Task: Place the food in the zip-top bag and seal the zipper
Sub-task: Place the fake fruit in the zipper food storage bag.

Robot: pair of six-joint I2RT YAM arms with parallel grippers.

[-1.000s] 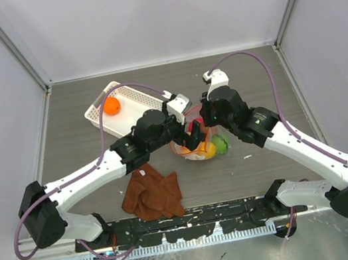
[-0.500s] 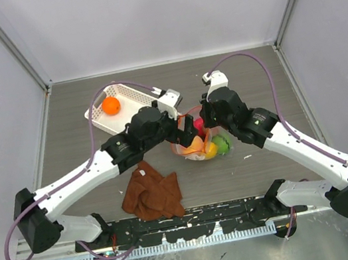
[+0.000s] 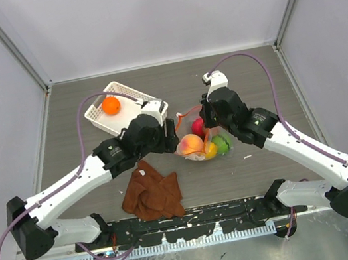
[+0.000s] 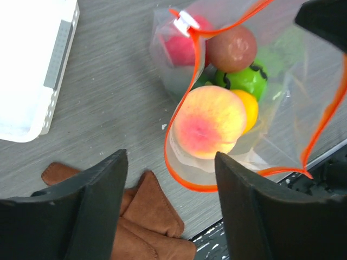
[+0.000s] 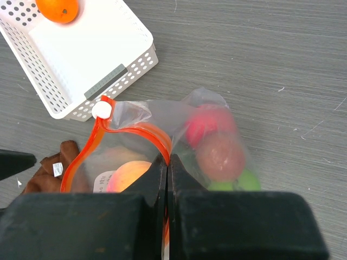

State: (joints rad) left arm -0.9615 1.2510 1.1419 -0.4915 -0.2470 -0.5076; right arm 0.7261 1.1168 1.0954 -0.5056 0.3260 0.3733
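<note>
The clear zip-top bag [image 3: 200,140] lies mid-table with its mouth open and its orange-red zipper [image 4: 174,174] looped wide. Inside are a peach-pink fruit [image 4: 209,122], a red one [image 4: 183,47], a dull brownish one [image 4: 233,47], a bright green one [image 4: 244,80] and a yellow one [image 4: 248,108]. An orange fruit [image 3: 111,105] sits in the white basket [image 3: 129,96]. My left gripper [image 4: 171,216] is open and empty, just left of the bag's mouth [image 3: 170,139]. My right gripper [image 5: 167,162] is shut on the zipper strip and holds the mouth up [image 3: 205,124].
A brown cloth [image 3: 151,193] lies in front of the left gripper, near the table's front edge. The basket stands at the back left, close to the bag's white slider [image 5: 101,110]. The enclosure walls stand at the sides and back.
My left gripper has drawn back to the left out of the bag's mouth. The peach-pink fruit now lies in the bag. The right gripper has kept its hold.
</note>
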